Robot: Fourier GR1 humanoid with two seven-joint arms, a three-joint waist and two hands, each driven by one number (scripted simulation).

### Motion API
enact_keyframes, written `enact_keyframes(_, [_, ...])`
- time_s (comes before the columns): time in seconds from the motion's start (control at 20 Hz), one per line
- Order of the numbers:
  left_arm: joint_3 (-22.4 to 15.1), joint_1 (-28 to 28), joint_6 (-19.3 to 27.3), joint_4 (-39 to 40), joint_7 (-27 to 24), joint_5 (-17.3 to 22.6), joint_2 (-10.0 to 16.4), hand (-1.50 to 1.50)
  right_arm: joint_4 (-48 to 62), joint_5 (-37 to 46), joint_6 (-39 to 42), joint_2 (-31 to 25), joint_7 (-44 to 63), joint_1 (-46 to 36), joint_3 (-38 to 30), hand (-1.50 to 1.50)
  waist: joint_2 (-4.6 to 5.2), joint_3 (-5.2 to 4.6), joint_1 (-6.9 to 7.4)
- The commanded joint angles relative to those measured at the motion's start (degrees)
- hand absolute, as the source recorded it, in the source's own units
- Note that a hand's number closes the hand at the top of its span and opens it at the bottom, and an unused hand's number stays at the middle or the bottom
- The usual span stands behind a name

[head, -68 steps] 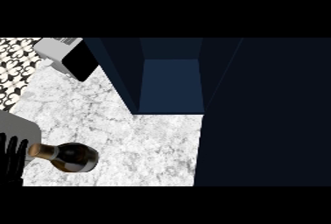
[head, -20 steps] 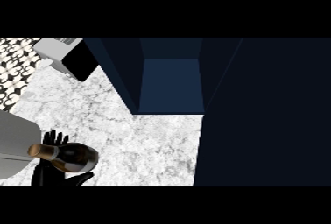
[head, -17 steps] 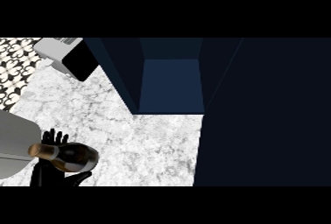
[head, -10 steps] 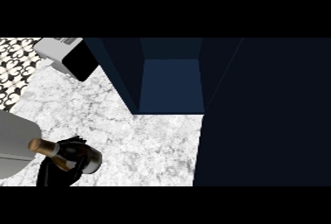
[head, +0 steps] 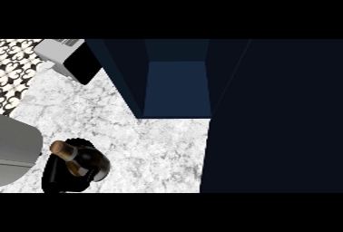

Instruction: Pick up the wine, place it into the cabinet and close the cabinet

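The wine bottle (head: 85, 159) is dark with a tan cork end pointing up-left. It shows at the lower left of the head view, over the marble counter (head: 161, 145). My left hand (head: 56, 177) is shut on it, black fingers curled over its top side and the palm under it. The grey forearm (head: 13, 149) comes in from the left edge. The dark blue cabinet (head: 178, 86) stands open at the upper middle, up and to the right of the bottle. Its door (head: 275, 118) fills the right side. My right hand does not show.
A grey and black appliance (head: 72, 61) sits at the back left of the counter, close to the cabinet's left wall. A patterned tile surface (head: 13, 68) runs along the far left edge. Bare marble lies between the bottle and the cabinet's opening.
The left hand came in from the left edge, stood with straight fingers behind the bottle, and has now curled round it. The bottle has shifted slightly right.
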Motion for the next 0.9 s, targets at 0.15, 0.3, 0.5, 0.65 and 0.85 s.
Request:
enact_keyframes(0.15, [-1.95,-1.59,-1.87,2.42,-3.93,-3.48,1.29,1.50,-6.46,-6.58,0.97,-0.66,3.33,1.04,-2.21,-1.50,0.03,-0.02,0.14])
enact_keyframes(0.3, [-1.73,-2.65,1.12,-1.94,-2.77,-3.66,0.84,1.50,-7.00,-6.34,1.26,-0.74,3.66,1.37,-1.78,-1.50,-0.03,0.01,0.20])
enact_keyframes(0.5, [-0.05,-1.43,3.93,-5.51,-7.26,-5.67,3.21,1.50,-3.76,-4.56,0.38,0.68,1.87,-0.07,-0.92,-1.50,-0.05,0.00,0.46])
enact_keyframes(0.65, [0.28,-1.69,3.04,-12.63,-1.48,-2.37,3.04,1.50,-5.11,-2.53,0.13,1.54,1.10,1.21,0.59,-1.50,-0.10,0.02,0.50])
enact_keyframes(0.85, [-2.15,-1.83,0.36,-18.67,6.60,1.72,0.83,1.50,-4.43,-1.19,1.64,2.99,-2.89,5.69,2.86,-1.50,-0.09,0.04,0.33])
